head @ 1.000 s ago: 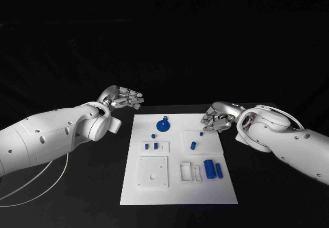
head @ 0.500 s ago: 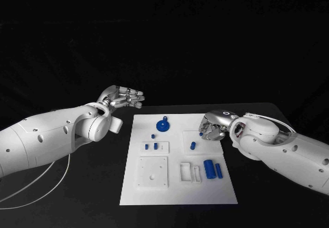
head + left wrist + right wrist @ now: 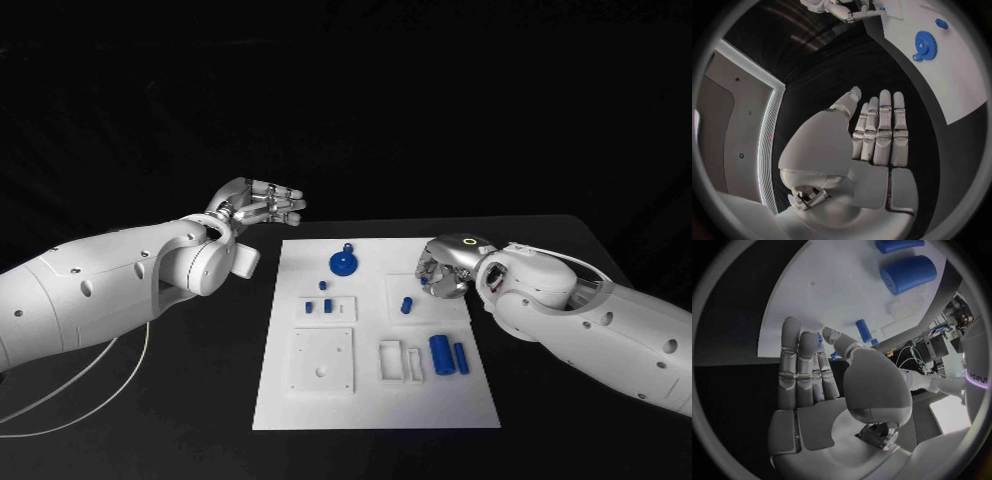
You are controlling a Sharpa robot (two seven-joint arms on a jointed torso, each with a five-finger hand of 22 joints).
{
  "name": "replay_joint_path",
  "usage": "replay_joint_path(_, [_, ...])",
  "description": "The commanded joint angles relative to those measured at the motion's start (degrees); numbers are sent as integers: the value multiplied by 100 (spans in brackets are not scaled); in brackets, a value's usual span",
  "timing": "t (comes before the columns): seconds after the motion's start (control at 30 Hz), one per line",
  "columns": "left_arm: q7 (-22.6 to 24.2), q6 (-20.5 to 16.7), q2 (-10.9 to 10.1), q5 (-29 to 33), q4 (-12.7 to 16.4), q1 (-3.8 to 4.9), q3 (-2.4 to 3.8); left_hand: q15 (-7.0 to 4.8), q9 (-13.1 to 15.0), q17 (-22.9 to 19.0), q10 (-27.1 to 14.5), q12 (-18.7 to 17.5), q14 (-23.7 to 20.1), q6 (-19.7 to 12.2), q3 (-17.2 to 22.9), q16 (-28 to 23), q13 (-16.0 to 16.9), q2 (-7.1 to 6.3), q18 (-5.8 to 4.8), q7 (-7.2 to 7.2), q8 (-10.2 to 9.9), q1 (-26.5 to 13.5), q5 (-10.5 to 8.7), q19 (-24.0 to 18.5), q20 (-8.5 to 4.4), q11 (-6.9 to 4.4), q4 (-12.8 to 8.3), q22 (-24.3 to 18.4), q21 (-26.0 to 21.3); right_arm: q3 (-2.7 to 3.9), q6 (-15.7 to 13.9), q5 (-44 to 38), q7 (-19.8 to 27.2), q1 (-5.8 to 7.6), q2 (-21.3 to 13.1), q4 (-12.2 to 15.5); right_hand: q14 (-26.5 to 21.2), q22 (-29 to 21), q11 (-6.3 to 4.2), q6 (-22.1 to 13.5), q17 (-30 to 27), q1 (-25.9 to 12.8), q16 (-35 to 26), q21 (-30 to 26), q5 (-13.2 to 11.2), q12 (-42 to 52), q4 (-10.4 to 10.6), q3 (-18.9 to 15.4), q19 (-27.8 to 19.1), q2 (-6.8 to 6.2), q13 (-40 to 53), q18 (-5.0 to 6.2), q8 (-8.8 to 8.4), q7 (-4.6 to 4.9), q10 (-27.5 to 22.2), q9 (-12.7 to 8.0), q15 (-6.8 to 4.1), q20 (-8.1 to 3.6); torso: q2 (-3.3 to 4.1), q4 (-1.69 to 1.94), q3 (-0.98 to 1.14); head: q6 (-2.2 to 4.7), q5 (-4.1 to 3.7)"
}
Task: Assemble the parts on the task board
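Note:
The white task board [image 3: 375, 390] lies in the middle of the black table. On it are a blue gear [image 3: 345, 264], several small blue pegs such as one [image 3: 407, 305] near the middle, and two blue cylinders [image 3: 441, 355] at the near right. My right hand [image 3: 444, 270] hovers over the board's far right edge, fingers straight and together, holding nothing. The right wrist view shows this hand [image 3: 817, 385] above the board [image 3: 836, 295], with a thick cylinder [image 3: 909, 274] and a peg [image 3: 864, 331] beyond it. My left hand [image 3: 260, 205] hangs open off the board's far left corner.
White recessed blocks [image 3: 323, 360] stand on the board's near half. In the left wrist view the left hand [image 3: 873, 135] is flat over bare black table, with the gear [image 3: 926, 45] on the board [image 3: 954, 85] off to its side. A white cable [image 3: 87, 395] trails at the near left.
My right arm has swung inward over the board's right edge and its wrist has turned. The left hand has hardly moved.

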Motion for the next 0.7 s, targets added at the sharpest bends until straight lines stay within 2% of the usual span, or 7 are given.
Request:
replay_joint_path(0.03, [88, 82, 3, 65, 13, 8, 7, 4, 7, 6, -24, -5, -54, -39, -24, -13, -2, 64, -77, 8, -14, -8, -28, 28, -4, 0, -4, -12, 35, -22, -27, -164, -56, -21, 20, -20, -32, 28, 12, 36, 10, -14, 35, 38, -26, -22, 13, 58, -16, -50, -6, 44, -13, 0, 34, 8, 2, 1, 0, 0, 3, -4, -3])
replay_joint_path(0.47, [50, 120, 9, 73, 4, 8, 7, 7, 7, 12, -44, -5, -60, -43, -45, -12, -2, 70, -81, 10, -13, -15, -34, 51, -1, 7, 7, -172, 42, -93, -14, -208, -65, -22, 85, -72, -62, 319, -65, 257, 24, 58, 124, 133, -333, -11, 105, 535, -78, 53, 2, 33, -4, -45, 281, 33, -55, -50, 0, 1, -2, -24, -1])
replay_joint_path(0.7, [36, 134, 11, 74, 1, 8, 7, 6, 7, 15, -52, -5, -58, -38, -46, -11, -2, 73, -81, 9, -13, -9, -31, 56, -2, 8, 6, -195, 45, -109, -61, -342, -157, -25, 101, -67, -56, 484, -160, 570, 22, 134, 143, 210, -367, -7, 9, 790, -100, 172, 20, 15, 3, -121, 631, 98, -121, -114, 0, -1, -2, -34, -7])
